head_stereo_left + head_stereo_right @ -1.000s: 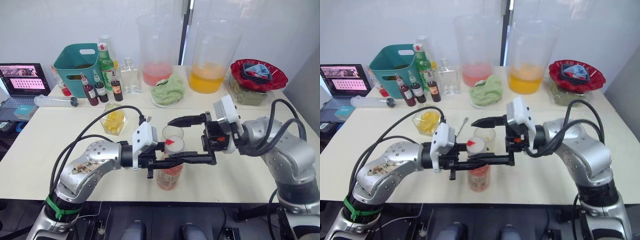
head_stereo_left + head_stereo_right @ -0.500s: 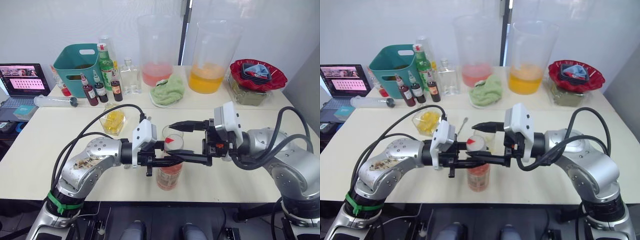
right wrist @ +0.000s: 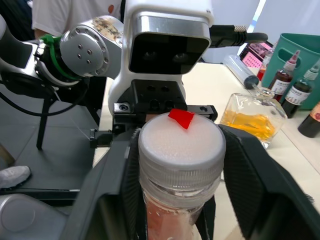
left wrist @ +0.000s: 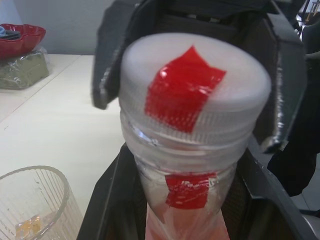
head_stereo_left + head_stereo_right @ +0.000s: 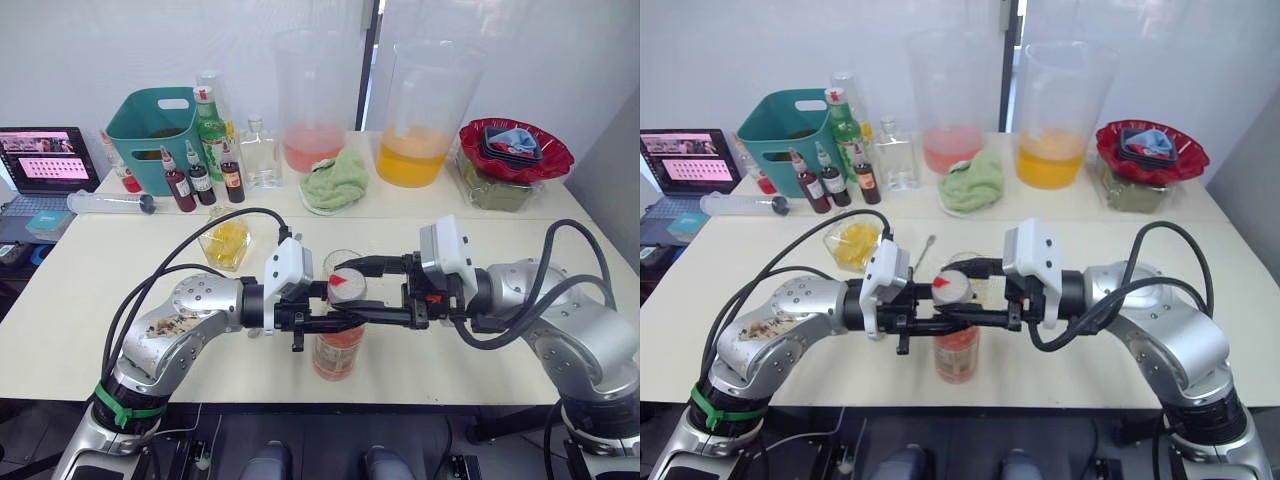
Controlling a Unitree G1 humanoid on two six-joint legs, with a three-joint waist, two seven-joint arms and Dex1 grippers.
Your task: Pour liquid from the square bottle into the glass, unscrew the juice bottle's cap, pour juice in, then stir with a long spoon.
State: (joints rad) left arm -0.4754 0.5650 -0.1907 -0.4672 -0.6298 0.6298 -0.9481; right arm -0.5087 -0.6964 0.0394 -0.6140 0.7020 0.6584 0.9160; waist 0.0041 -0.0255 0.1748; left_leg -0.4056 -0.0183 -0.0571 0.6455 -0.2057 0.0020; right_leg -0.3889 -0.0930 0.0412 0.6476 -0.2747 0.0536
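Fingers of the left gripper (image 5: 345, 318) are closed on the neck of the juice bottle (image 5: 339, 350), just under its cap. Those of the right gripper (image 5: 362, 290) stand on both sides of the white cap (image 5: 346, 283), one on the far side and one on the near side. In the right wrist view no gap shows between either black finger and the cap, so they are up against it.

The juice bottle stands upright near the front edge of the worktop (image 5: 90, 320), in the middle. It is clear ribbed plastic with pale pink juice (image 5: 338, 357) inside. The left wrist view shows a piece of red tape (image 4: 182, 87) on the flat top of the cap and a second red piece on the neck.

Just behind the bottle stands the glass (image 5: 340, 261). In the left wrist view it has fine vertical ribs and a little yellow-orange liquid (image 4: 28, 226) at the bottom. To the left of the glass stands the square bottle (image 5: 228, 240), with flat clear sides and yellow contents. In the right eye view the long spoon (image 5: 924, 251) lies between the square bottle and the glass, thin and silver.

Far on the worktop are two big clear jugs (image 5: 418, 110), a green cloth (image 5: 334, 180), a teal basket (image 5: 155, 135) and a red bowl (image 5: 515, 148).
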